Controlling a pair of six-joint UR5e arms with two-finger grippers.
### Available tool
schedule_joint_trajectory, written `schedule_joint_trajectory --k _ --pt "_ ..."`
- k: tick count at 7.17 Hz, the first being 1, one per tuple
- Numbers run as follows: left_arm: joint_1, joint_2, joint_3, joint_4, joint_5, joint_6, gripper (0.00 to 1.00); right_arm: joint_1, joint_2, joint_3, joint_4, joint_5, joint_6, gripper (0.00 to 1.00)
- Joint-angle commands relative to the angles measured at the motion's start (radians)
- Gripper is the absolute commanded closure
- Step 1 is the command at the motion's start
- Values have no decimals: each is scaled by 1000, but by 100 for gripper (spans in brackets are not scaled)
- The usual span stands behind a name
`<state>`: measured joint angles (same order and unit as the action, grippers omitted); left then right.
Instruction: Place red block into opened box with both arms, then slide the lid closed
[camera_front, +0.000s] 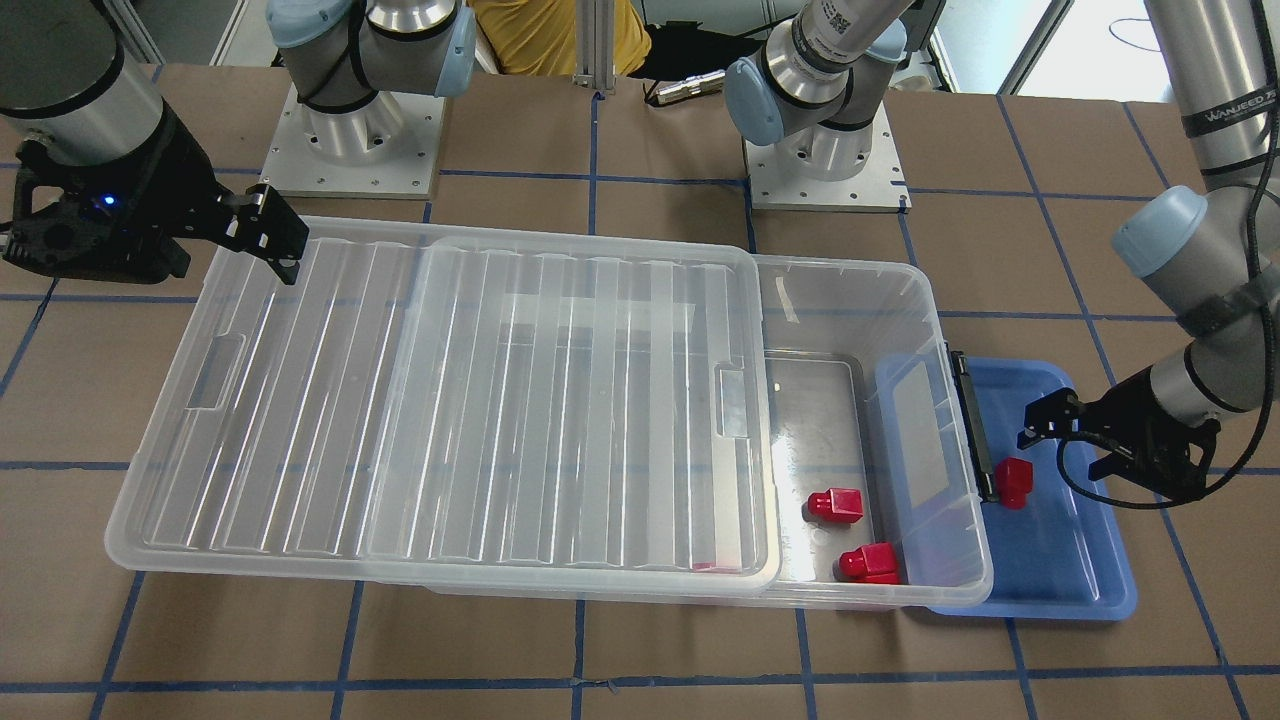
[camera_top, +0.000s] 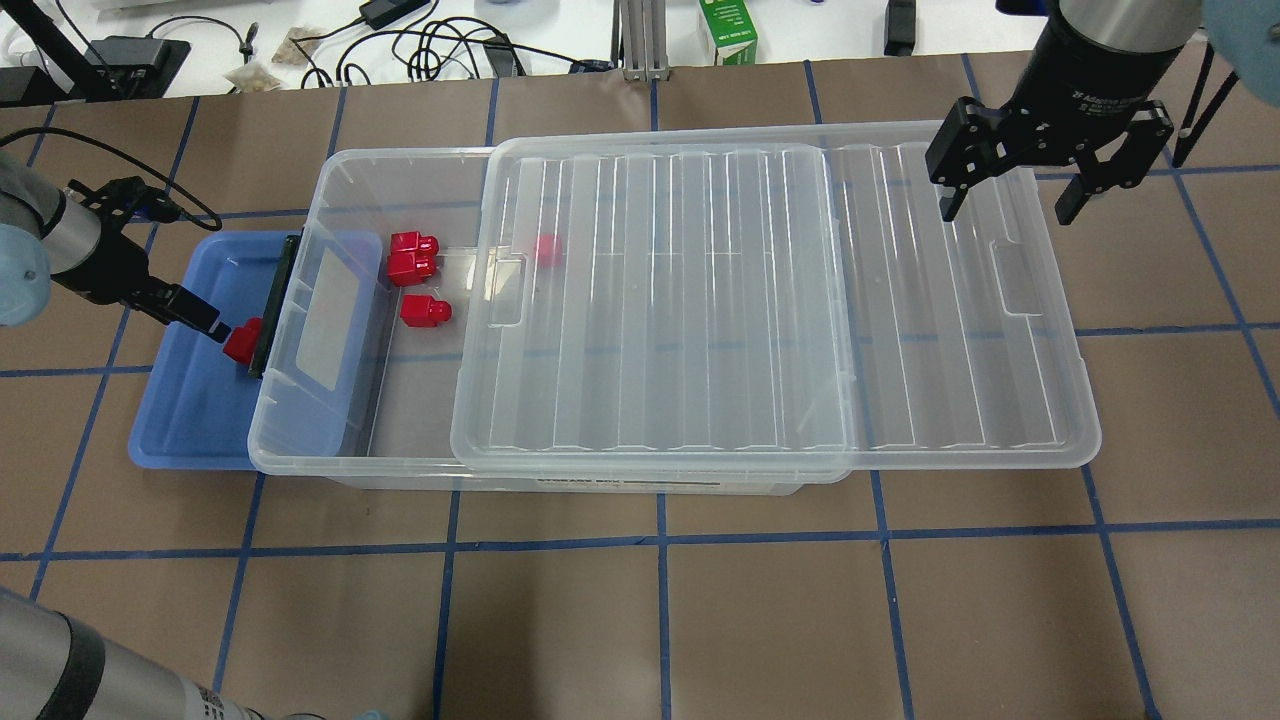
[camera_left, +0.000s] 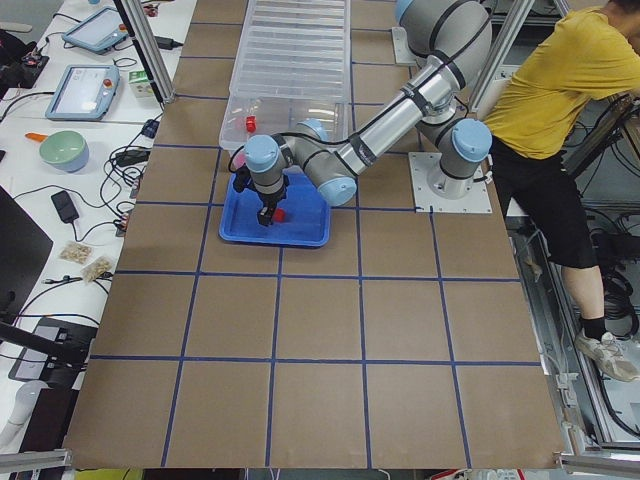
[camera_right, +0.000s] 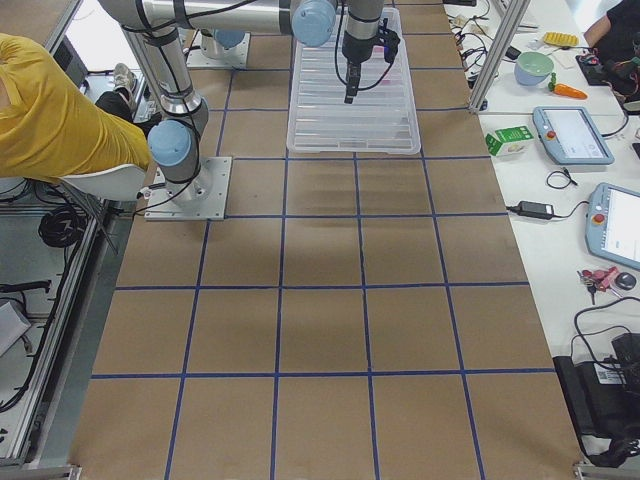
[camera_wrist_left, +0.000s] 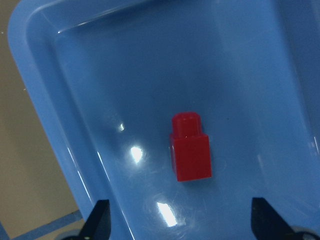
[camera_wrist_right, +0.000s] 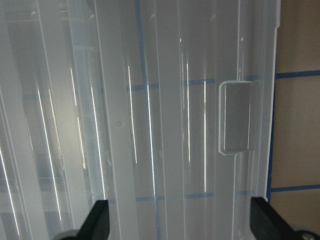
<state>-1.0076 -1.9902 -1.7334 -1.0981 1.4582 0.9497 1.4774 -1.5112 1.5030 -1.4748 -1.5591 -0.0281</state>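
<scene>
A red block (camera_wrist_left: 191, 150) lies on the floor of the blue tray (camera_wrist_left: 75, 100), stub end away from the wrist camera. My left gripper (camera_wrist_left: 180, 225) hangs open just above it, one finger on each side; it also shows as left gripper (camera_top: 200, 320) beside the red block (camera_top: 243, 340). The clear box (camera_top: 400, 155) has its lid (camera_top: 750, 300) slid toward my right, so the left end is uncovered. Two red blocks (camera_top: 425, 311) lie inside, another shows faintly under the lid. My right gripper (camera_top: 1010, 200) is open above the lid's overhanging end (camera_wrist_right: 150, 125).
The blue tray (camera_front: 1060, 560) sits tight against the box's short end with the black latch bar (camera_front: 975, 420). Both arm bases (camera_front: 350, 130) are bolted at the table's robot side. A person in a yellow shirt (camera_left: 560, 90) stands beside the robot.
</scene>
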Motion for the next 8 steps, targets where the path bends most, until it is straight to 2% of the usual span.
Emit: schedule_joint_trajectory --k 1,2,3,5,6,7,8 --pt "-2 -47 -2 13 -30 -8 0 14 -1 0 7 -7 1 0" --pt "-3 -62 -2 15 -29 -9 1 14 -1 0 7 -7 1 0" --pt "-3 -73 -2 17 -29 -9 24 14 -1 2 7 -7 1 0" --pt "-8 -78 -2 15 -29 -31 91 14 -1 2 7 -7 1 0" --pt "-9 -71 14 17 -21 -90 100 14 -3 2 7 -7 -1 0" --pt "-11 -41 26 14 -21 -103 100 14 -4 3 7 -7 -1 0" --pt "-17 -10 63 -47 -10 -103 100 12 -1 3 5 -9 -3 0"
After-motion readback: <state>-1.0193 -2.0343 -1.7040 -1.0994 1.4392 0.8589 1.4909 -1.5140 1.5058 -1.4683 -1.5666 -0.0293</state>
